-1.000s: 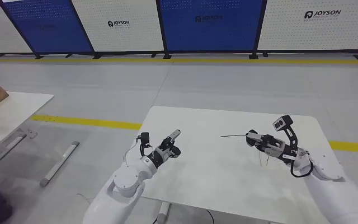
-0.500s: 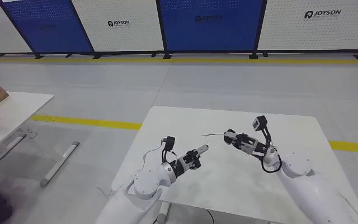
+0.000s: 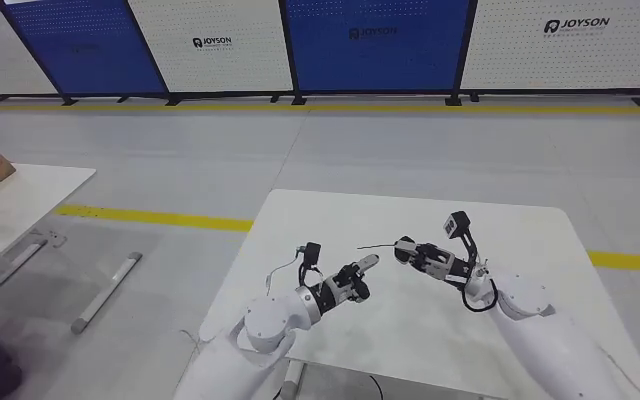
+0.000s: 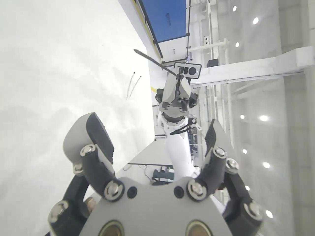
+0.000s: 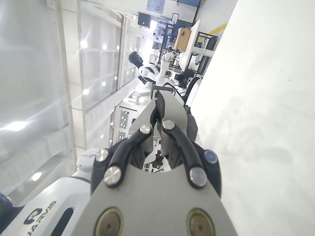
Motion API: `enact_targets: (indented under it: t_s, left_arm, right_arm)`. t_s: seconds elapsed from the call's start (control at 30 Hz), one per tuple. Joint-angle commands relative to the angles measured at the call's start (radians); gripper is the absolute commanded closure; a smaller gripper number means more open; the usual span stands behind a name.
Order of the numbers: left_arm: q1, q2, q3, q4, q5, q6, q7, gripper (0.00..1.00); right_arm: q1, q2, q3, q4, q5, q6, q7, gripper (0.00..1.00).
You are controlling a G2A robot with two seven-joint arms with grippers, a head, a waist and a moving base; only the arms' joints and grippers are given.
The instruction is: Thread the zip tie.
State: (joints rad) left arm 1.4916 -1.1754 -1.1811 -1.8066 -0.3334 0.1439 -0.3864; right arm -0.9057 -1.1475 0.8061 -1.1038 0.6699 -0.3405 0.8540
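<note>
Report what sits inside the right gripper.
A black zip tie is clamped in the right gripper, its strap sticking out well past the tips. The part inside the grip is covered, so its head cannot be seen.

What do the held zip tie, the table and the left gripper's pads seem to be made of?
The zip tie: probably black plastic, matte; a thin, flat strip. The table: white, smooth top, perhaps laminate; its core is hidden. The pads of the left gripper: likely black rubber, matte, one finely ribbed.
</note>
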Motion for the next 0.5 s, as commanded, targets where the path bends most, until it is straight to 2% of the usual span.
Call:
enact_targets:
  t_s: [0.0,0.07,0.13,0.47]
  left_arm:
    - [-0.025,-0.005,-0.004,0.020,-0.100,-0.011,-0.007,0.00]
    - [-0.057,-0.012,0.005,0.045,-0.151,-0.017,0.008,0.00]
    - [-0.094,-0.017,0.029,0.072,-0.174,0.004,-0.023,0.00]
    - [-0.094,-0.017,0.029,0.072,-0.174,0.004,-0.023,0.00]
  right_arm:
    - [-0.013,0.002,0.012,-0.012,-0.007,0.001,0.001,1.00]
    - [-0.023,0.001,0.019,-0.019,-0.008,0.001,0.005,1.00]
    - [-0.029,-0.001,0.023,-0.021,-0.001,0.004,0.016,1.00]
    - [-0.029,-0.001,0.023,-0.021,-0.001,0.004,0.016,1.00]
